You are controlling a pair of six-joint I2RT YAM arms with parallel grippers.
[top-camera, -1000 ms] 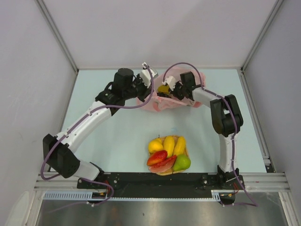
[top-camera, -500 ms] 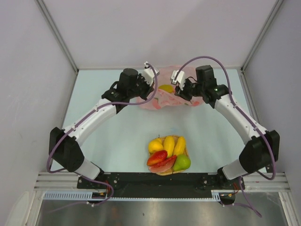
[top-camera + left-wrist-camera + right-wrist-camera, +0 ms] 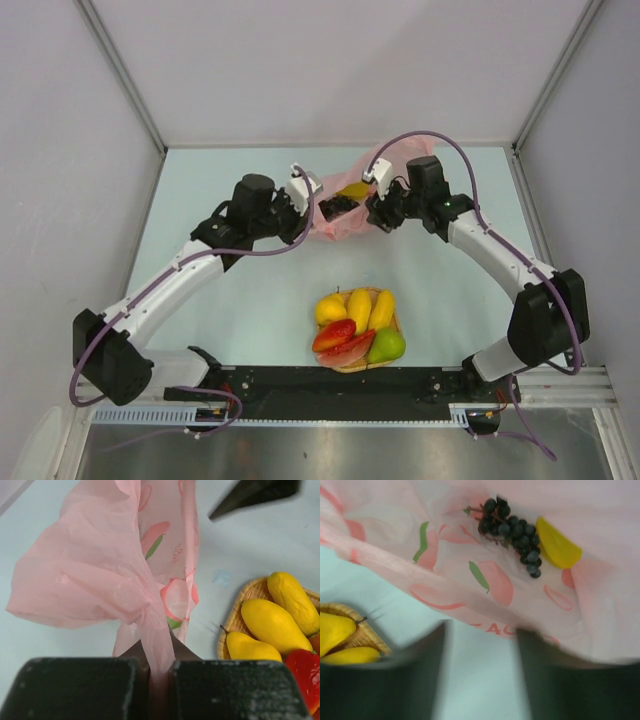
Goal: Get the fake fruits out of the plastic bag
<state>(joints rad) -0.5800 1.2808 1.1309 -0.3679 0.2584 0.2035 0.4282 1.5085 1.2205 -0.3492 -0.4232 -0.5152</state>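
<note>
My gripper (image 3: 481, 630) shows as two dark, blurred fingers (image 3: 417, 680) at the bottom, standing apart with only bare pale table (image 3: 480, 690) between them. Past them the pink plastic bag (image 3: 485, 587), printed with red and green marks, fills the upper view. A dark purple grape bunch (image 3: 512, 525) lies on it, touching a yellow fruit (image 3: 559, 549). At lower left, a woven tray (image 3: 357, 636) holds two yellow fruits (image 3: 332, 627).

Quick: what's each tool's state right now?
Left tool: closed, pinching the bag.
Right tool: open, holding nothing.
</note>
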